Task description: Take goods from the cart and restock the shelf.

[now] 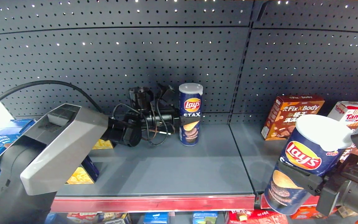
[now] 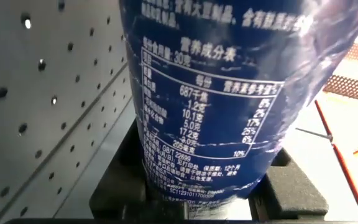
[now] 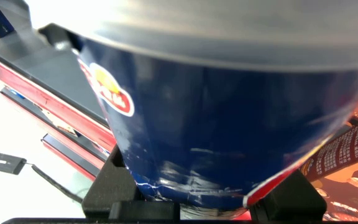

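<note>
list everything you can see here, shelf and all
upright can: 1, dark blue with white lid, back of the middle bay
tilted can: 1, same colours, in front of the shelf's right end
brown box: 1, brown, right bay
white box: 1, white and red, right of the brown box
blue boxes: several, blue and yellow, shelf's left end
shelf: 1, grey with red front strip
left gripper: 1, black, shut on the upright can
right gripper: 1, black, shut on the tilted can

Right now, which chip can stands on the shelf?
The upright can by the back panel, in the left gripper. The tilted can hangs before the shelf edge in the right gripper.
</note>
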Robot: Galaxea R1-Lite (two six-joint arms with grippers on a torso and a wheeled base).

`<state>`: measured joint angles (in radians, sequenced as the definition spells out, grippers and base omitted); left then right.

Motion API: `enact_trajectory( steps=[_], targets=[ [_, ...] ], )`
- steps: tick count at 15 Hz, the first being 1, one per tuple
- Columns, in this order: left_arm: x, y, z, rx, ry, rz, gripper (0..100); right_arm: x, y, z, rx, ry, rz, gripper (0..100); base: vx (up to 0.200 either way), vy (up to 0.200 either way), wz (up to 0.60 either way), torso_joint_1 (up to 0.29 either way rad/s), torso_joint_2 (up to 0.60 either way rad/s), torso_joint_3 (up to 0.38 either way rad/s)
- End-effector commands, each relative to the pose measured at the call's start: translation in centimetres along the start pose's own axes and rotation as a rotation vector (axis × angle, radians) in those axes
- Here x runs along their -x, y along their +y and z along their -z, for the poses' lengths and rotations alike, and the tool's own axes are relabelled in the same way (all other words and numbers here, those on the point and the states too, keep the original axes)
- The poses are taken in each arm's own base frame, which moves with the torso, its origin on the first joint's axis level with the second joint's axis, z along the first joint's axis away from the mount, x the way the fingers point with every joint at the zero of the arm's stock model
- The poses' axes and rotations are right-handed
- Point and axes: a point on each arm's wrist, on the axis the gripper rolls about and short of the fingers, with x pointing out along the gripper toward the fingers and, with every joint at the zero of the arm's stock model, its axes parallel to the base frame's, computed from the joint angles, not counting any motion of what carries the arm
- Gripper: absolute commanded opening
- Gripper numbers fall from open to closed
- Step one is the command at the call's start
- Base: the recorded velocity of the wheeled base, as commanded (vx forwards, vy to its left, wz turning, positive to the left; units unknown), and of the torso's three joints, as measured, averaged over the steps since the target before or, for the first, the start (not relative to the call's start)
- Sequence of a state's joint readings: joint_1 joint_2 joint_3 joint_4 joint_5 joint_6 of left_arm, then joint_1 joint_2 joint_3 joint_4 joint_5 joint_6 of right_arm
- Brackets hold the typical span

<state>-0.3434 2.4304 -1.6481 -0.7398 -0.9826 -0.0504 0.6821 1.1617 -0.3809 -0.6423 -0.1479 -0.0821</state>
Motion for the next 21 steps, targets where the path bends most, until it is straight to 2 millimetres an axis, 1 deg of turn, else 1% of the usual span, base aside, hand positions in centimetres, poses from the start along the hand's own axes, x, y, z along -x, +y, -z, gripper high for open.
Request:
enact_trajectory(
  steps=[1,2,4,6,8,9,10,11,12,14,15,19,21],
  targets=[
    [-0.2,-1.3,-1.9,-0.030,-0.019,0.016,0,0.0,0.0,0.0,-0.001,0.000,0.000,0,0.000,0.000,0.00,0.000,0.00,0.000],
    [-0.2,-2.3,-3.5,-0.056,-0.036,0.023,0,0.0,0.0,0.0,-0.001,-0.002,0.001,0,0.000,0.000,0.00,0.000,0.00,0.000],
    [0.3,-4.1,-5.6,-0.074,-0.050,0.022,0,0.3,-0.2,-0.1,-0.003,-0.009,0.009,0,0.000,0.000,0.00,0.000,0.00,0.000],
    [1.5,-6.6,-6.8,-0.063,-0.042,0.022,0,0.4,-0.3,0.1,-0.004,-0.007,0.015,0,0.000,0.000,0.00,0.000,0.00,0.000],
    [2.8,-9.1,-7.4,-0.049,-0.029,0.021,0,0.6,-0.3,0.0,-0.003,-0.011,0.015,0,0.000,0.000,0.00,0.000,0.00,0.000],
    [3.3,-9.8,-7.3,-0.045,-0.023,0.011,0,0.6,-0.3,0.0,-0.005,-0.014,0.015,0,0.000,0.000,0.00,0.000,0.00,0.000],
    [4.0,-11.3,-6.8,-0.038,-0.010,-0.009,0,0.6,-0.3,0.0,-0.004,-0.014,0.018,0,0.000,0.000,0.00,0.000,0.00,0.000],
    [4.3,-11.7,-6.5,-0.032,-0.005,-0.014,0,0.6,-0.3,0.0,-0.005,-0.014,0.018,0,0.000,0.000,0.00,0.000,0.00,0.000],
    [5.2,-12.8,-5.8,-0.030,-0.004,-0.027,0,0.6,-0.3,0.0,-0.005,-0.015,0.020,0,0.000,0.000,0.00,0.000,0.00,0.000],
    [6.0,-13.8,-5.2,-0.036,-0.010,-0.057,0,0.6,-0.3,0.0,-0.005,-0.014,0.020,0,0.000,0.000,0.00,0.000,0.00,0.000],
    [6.1,-14.0,-5.1,-0.036,-0.010,-0.066,0,0.6,-0.3,0.0,-0.005,-0.012,0.020,0,0.000,0.000,0.00,0.000,0.00,0.000],
    [7.8,-16.0,-4.9,-0.025,0.001,-0.074,0,0.6,-0.5,0.0,-0.005,-0.009,0.032,0,0.000,0.000,0.00,0.000,0.00,0.000],
    [8.4,-16.8,-3.8,-0.014,0.010,-0.073,0,0.6,-0.5,0.1,-0.005,-0.009,0.033,0,0.000,0.000,0.00,0.000,0.00,0.000]
  ],
)
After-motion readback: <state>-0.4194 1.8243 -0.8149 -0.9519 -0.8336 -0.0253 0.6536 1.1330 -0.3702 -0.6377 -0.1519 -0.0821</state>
